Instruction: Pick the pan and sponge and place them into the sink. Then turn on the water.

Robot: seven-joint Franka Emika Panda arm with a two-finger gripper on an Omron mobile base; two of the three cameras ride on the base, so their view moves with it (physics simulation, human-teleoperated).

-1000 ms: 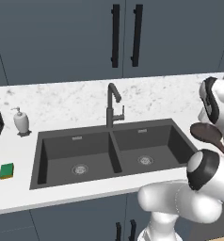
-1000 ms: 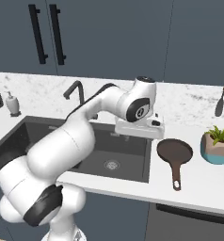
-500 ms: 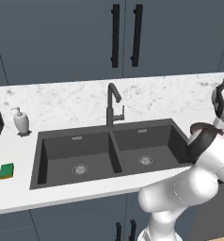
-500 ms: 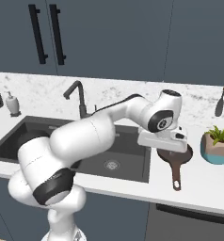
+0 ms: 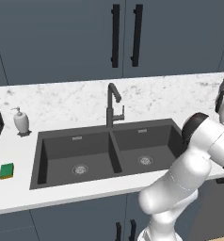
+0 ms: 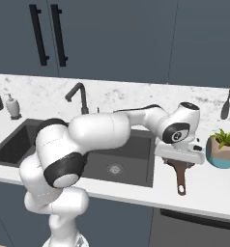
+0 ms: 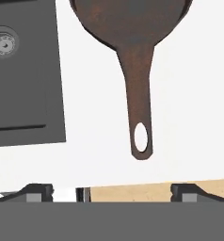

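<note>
The dark reddish-brown pan (image 7: 128,19) lies on the white counter right of the sink (image 7: 24,89), its long handle (image 7: 138,94) pointing toward the counter's front edge. My gripper (image 7: 111,192) hangs open above the handle, fingertips (image 7: 38,190) wide apart and holding nothing. In the right base view the gripper (image 6: 180,158) covers most of the pan, and only the handle (image 6: 181,178) sticks out below it. The green and yellow sponge (image 5: 6,171) lies on the counter left of the sink (image 5: 52,155).
A dark faucet (image 5: 112,106) stands behind the sink's divider. A white soap dispenser (image 5: 21,121) sits at the back left. A potted plant (image 6: 223,149) stands right of the pan, with utensils (image 6: 226,103) behind it. The counter's front edge is close to the handle tip.
The arm has swung right from above the right basin to above the pan. The gripper stayed open; pan and sponge have not moved.
</note>
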